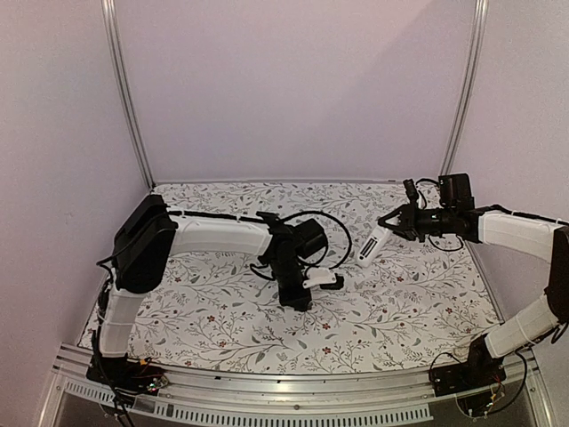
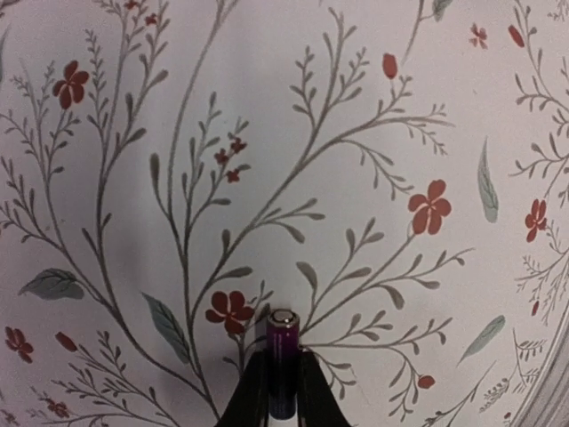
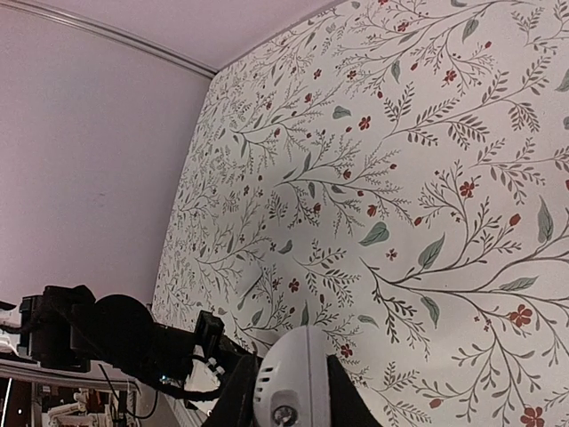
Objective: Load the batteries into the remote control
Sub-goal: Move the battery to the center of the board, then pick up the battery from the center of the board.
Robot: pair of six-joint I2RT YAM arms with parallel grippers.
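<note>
My left gripper [image 1: 296, 301] points down at the middle of the floral tablecloth. In the left wrist view it [image 2: 283, 366] is shut on a purple battery [image 2: 283, 336] with a silver end cap, held just over the cloth. My right gripper [image 1: 396, 224] is raised at the right and shut on the white remote control [image 1: 371, 245], which hangs down to the left. In the right wrist view the remote's rounded white end [image 3: 293, 391] sits between the fingers of that gripper [image 3: 289, 365]. A second battery is not in view.
The floral cloth [image 1: 400, 294] covers the table, with metal posts at the back corners and a rail along the near edge. A black cable [image 1: 333, 227] loops behind the left wrist. A small pale flat piece [image 3: 258, 283] is part of the left gripper. The left arm [image 3: 124, 342] shows in the right wrist view.
</note>
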